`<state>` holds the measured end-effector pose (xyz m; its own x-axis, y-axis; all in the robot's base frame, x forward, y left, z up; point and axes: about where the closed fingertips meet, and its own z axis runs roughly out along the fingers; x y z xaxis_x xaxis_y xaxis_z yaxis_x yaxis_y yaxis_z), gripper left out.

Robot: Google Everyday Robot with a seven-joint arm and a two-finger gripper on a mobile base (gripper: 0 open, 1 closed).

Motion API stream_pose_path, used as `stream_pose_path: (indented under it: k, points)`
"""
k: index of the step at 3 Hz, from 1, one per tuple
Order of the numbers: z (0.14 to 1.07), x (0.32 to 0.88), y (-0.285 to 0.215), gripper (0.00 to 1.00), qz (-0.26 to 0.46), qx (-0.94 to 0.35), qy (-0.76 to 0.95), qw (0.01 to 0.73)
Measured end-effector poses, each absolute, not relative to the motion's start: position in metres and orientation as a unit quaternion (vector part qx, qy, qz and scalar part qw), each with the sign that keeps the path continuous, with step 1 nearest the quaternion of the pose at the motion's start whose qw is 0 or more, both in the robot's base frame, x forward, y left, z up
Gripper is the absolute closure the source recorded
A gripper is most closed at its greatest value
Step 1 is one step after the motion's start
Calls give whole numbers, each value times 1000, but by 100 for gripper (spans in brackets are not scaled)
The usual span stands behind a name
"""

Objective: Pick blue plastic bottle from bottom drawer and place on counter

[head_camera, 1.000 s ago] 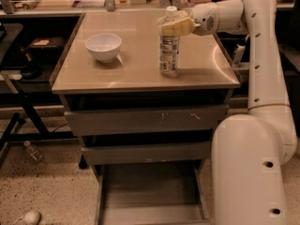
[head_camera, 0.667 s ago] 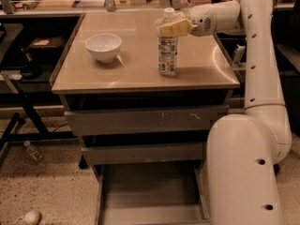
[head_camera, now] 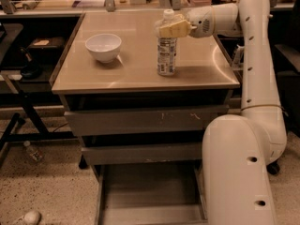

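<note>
Checked against the two earlier views: next to no change. Blue plastic bottle at the same spot, upright, base flat on the counter, right of centre, well apart from the white bowl. Tool at the same height too, set across the bottle's shoulder just under the white cap, reaching in from the right. Only a slight drift of the arm's lower body at the right of the view.

Reading of that: carry finished, bottle down, weight apparently on the counter. Placement as good as done. Left to do, by this judgement: release, then a clean retreat without tipping a tall, light bottle.

State of tool: still clamped on the bottle, not yet let go.

Bottom drawer pulled out, no bottle in it.

Writing: pale label band around the bottle's middle, dark print on it, illegible. No brand or other readable text anywhere. Small bottle on the floor at left, label likewise unreadable.
</note>
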<state>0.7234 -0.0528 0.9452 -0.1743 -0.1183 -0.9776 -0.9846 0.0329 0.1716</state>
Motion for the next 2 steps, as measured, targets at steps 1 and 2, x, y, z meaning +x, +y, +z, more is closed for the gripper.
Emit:
stream_pose_path:
  k: [1,2]
  points:
    - [945,723,-53,81,505,-478,577,429]
    - [945,723,-53,57,505,-478,577,429]
